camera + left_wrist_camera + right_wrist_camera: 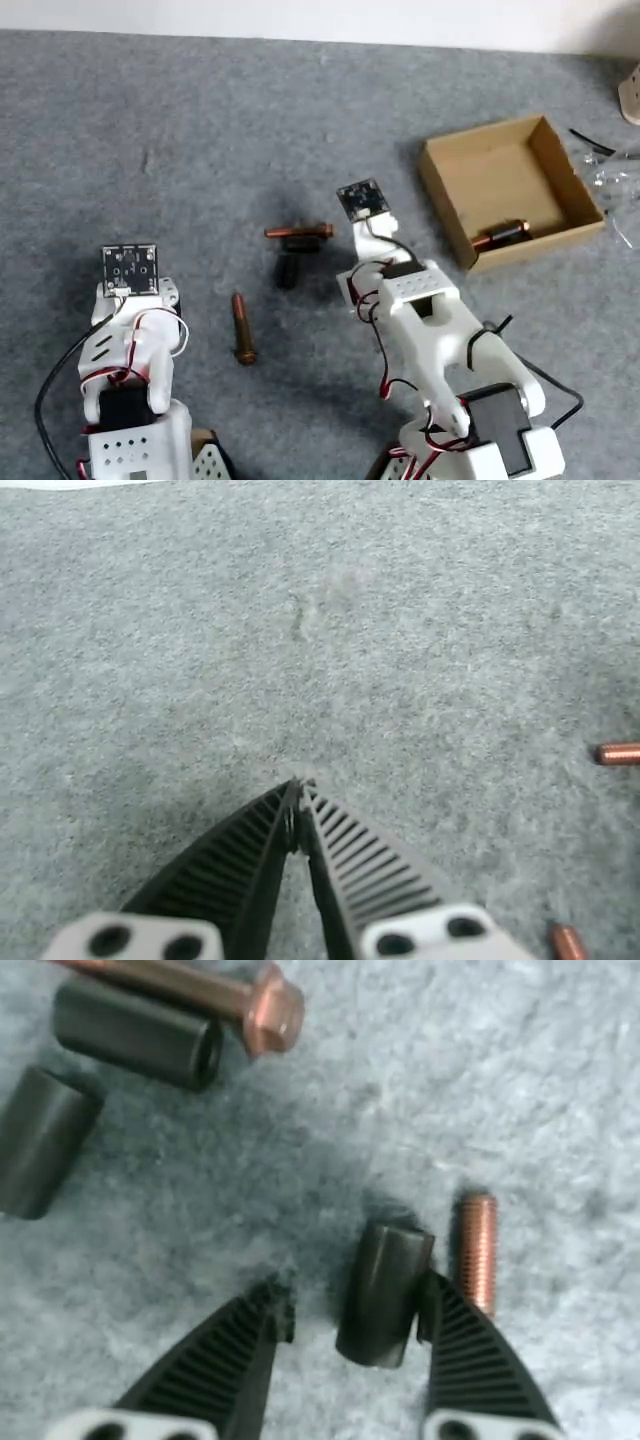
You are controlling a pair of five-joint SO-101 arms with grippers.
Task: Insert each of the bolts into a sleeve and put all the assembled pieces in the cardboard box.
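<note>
High view: the cardboard box (495,180) sits at the far right with one assembled piece (500,236) lying in it; on the grey felt (150,120) a far bolt (298,232) lies crosswise with a black sleeve (288,270) just near of it; a near bolt (243,328) lies lengthwise between the two arms. All these parts are round and loose, so I judge that a brush from an arm could roll them away.

Left wrist view: the left gripper (298,792) has its fingers pressed together on nothing, over bare felt; two bolt ends (620,752) (567,942) show at the edge, well apart from it. It looks poorly placed to steady anything.

Right wrist view: the right gripper (357,1305) has its jaws apart around a short sleeve (385,1295), which touches one finger and stands clear of the other; a threaded shank (478,1250) lies just outside that touching finger. Closing may shove the off-centre sleeve sideways, twisting it or squirting it out; the finger could also drag the shank along. A flange-head bolt (270,1010) and two spare sleeves (135,1035) (45,1140) lie farther off.
</note>
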